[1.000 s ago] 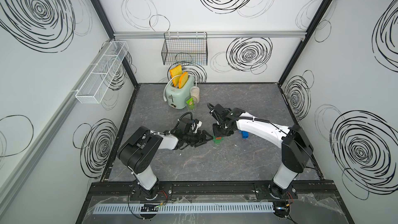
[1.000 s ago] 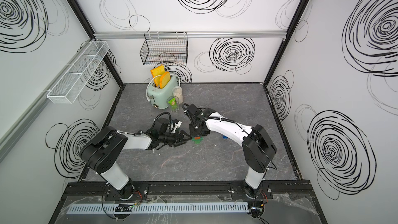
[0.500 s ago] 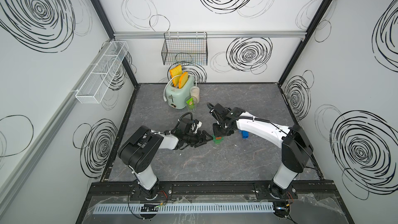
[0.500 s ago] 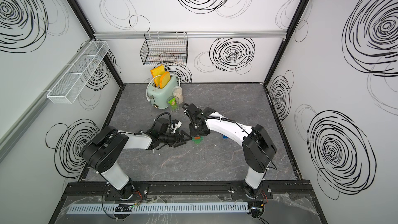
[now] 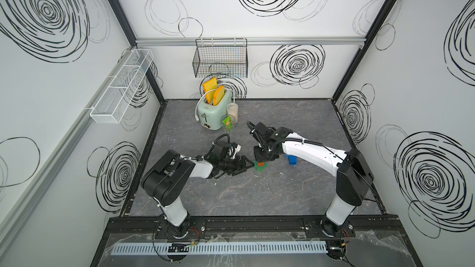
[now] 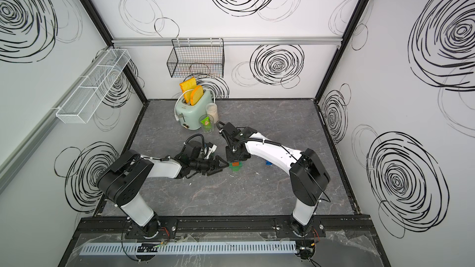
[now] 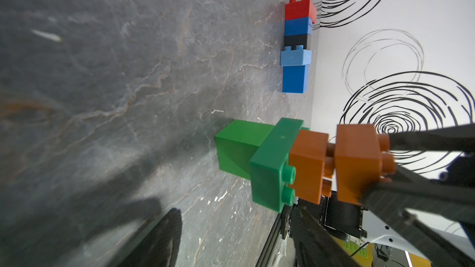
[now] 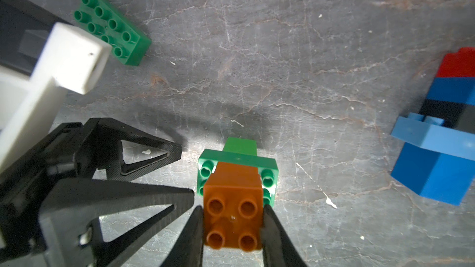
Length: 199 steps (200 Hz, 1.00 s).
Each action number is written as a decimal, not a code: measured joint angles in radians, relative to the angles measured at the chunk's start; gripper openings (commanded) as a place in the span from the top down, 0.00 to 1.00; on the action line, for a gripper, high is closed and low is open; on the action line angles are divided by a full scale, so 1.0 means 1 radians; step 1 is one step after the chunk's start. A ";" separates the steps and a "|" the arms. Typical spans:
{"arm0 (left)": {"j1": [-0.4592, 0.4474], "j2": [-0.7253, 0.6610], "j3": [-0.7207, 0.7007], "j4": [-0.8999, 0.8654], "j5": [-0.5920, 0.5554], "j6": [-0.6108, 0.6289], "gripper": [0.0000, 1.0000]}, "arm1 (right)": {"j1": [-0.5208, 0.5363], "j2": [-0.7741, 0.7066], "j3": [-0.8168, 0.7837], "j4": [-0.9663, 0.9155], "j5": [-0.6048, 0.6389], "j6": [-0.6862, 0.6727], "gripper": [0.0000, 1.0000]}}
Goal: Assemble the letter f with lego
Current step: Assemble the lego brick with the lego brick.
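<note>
Lego stack stands upright on the table, in front of the toaster, toward the arm bases and a bit to its right.

Bottom to top:
- green square brick
- green oblong brick
- lower orange brick
- top orange brick

Top orange brick is not fully seated: a gap shows, with the lower one's studs visible in it.

Right gripper is clamped on the top orange brick from above, one finger on each side.

Left gripper has its jaws apart. It sits low, with one tip just beside the green oblong brick. Can't tell if it touches.

Second stack lies on its side on the table: red, blue, black, light blue, blue. It is farther to the toaster's right and apart from both grippers.

Loose green brick lies flat, studs up, partly under the left arm's white part. It is hidden in both top views, so I can't place it against the toaster.
</note>
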 measured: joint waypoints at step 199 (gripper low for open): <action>0.009 0.021 0.000 0.051 0.019 -0.038 0.31 | 0.013 -0.032 -0.057 0.049 0.018 0.043 0.69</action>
